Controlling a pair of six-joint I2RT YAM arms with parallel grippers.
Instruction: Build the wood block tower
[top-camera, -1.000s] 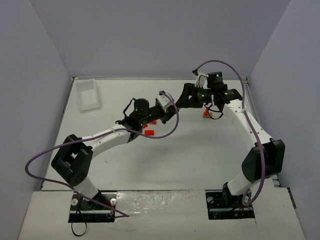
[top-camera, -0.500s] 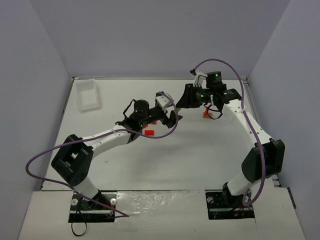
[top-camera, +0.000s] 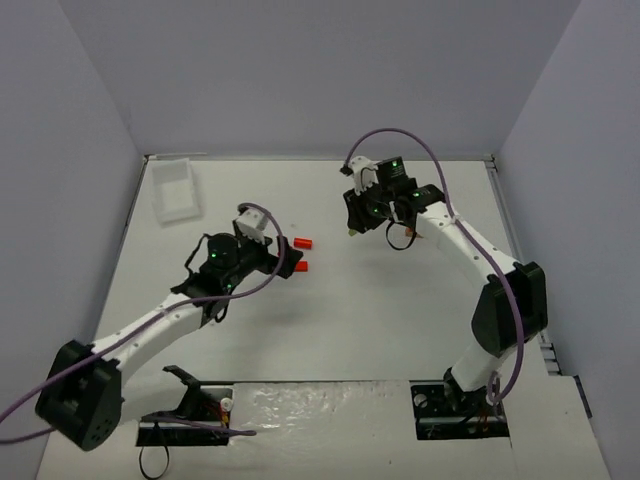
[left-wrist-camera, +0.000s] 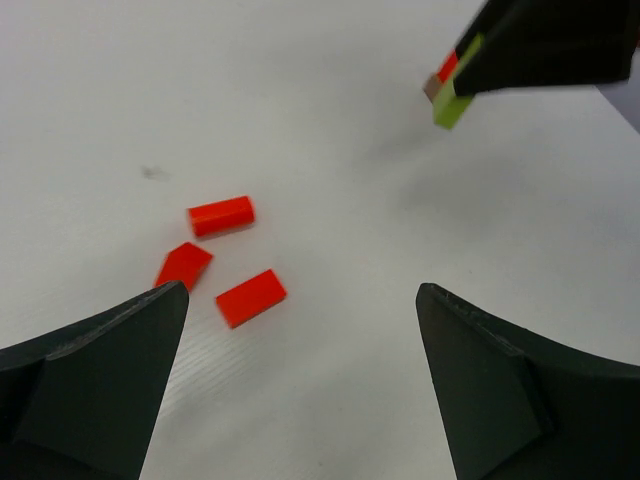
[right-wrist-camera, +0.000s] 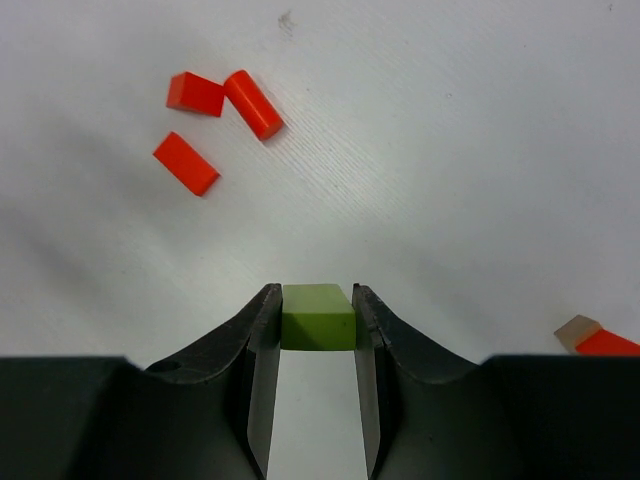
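Right pincer (right-wrist-camera: 316, 295) is clamped on the pale yellow-green wooden stick (right-wrist-camera: 318, 320). The stick sits end-on between both fingers, its tip poking out past them. In the left wrist view the stick looks lifted off the white counter (right-wrist-camera: 450, 150), with a shadow under it.

Left pincer (left-wrist-camera: 300, 300) is spread wide with nothing between the fingers, hovering well above the counter.

Three loose pieces lie flat on the counter ahead of the left pincer:
- A small red-orange wooden cylinder (right-wrist-camera: 253, 103).
- A short red-orange wooden block (right-wrist-camera: 196, 93) just beside one end of the cylinder.
- A red-orange wooden cuboid (right-wrist-camera: 186, 163) a little apart from both.

All three are between the two pincers in the top view, nearer the left one.

The tan wooden piece (right-wrist-camera: 577, 331) lies on the counter off to the side of the right pincer, at the frame edge. A red-orange bit (right-wrist-camera: 610, 345) is against it, and it's cut off, so I can't tell how the two are stacked.

The clear white rectangular plastic tray (top-camera: 175, 190) is at the far left corner of the counter, well apart from everything.
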